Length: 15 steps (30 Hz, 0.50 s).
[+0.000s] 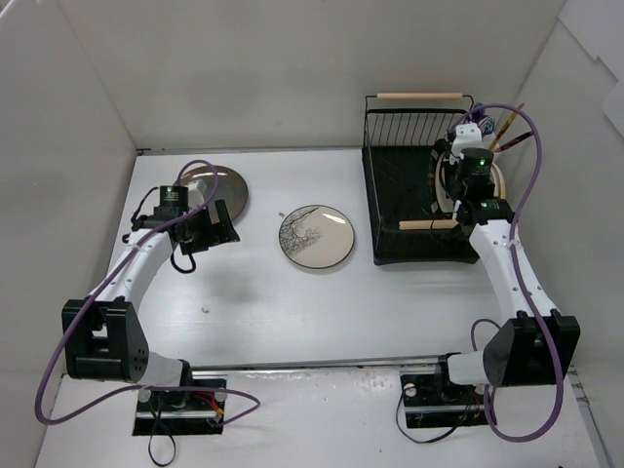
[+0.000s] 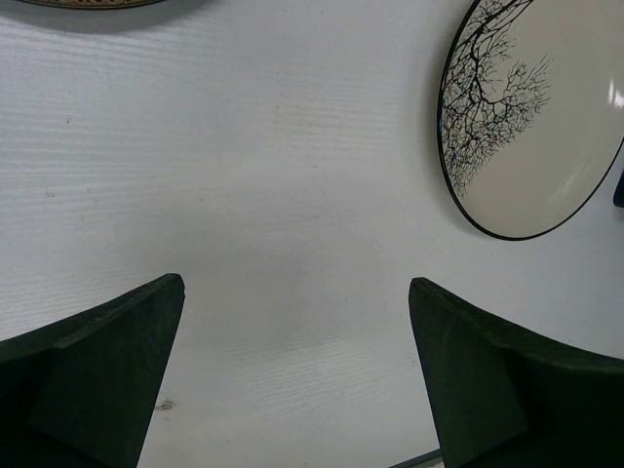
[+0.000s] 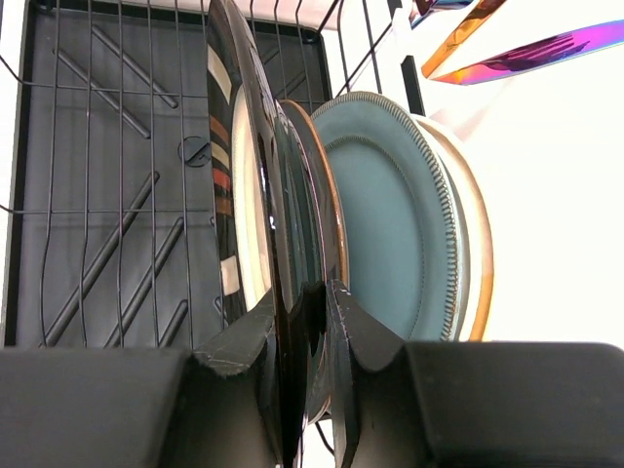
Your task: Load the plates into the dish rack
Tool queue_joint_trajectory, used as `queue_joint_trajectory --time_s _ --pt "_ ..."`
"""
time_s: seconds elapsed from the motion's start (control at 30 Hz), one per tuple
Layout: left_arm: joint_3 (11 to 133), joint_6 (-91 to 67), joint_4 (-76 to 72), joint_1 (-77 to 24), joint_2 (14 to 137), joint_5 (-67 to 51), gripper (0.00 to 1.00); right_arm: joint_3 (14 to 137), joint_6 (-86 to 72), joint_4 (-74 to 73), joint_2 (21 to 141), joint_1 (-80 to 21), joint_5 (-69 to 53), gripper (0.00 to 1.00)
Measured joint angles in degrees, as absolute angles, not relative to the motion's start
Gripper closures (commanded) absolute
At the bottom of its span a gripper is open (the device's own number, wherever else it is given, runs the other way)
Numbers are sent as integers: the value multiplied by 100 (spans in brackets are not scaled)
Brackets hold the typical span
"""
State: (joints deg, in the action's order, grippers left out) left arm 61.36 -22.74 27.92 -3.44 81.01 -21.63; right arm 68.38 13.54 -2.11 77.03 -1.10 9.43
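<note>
top: high, behind the arm bases, looking down over whole table (image 1: 292, 302) | left wrist: close over table, facing down, shares branch plate (image 2: 526, 117) with top | right wrist: hard against plates (image 3: 390, 224) in rack (image 3: 97, 146), far right in top

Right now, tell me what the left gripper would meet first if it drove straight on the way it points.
Probably the bare table; the left gripper is open over it, and the branch-patterned plate lies off to the right of that line.
</note>
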Motion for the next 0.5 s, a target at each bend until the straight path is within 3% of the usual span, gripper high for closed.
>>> queue_joint_trajectory --time_s 0.5 --pt "6136 -2274 2792 -344 8176 -2163 8 6847 1131 -412 7703 -248 961 100"
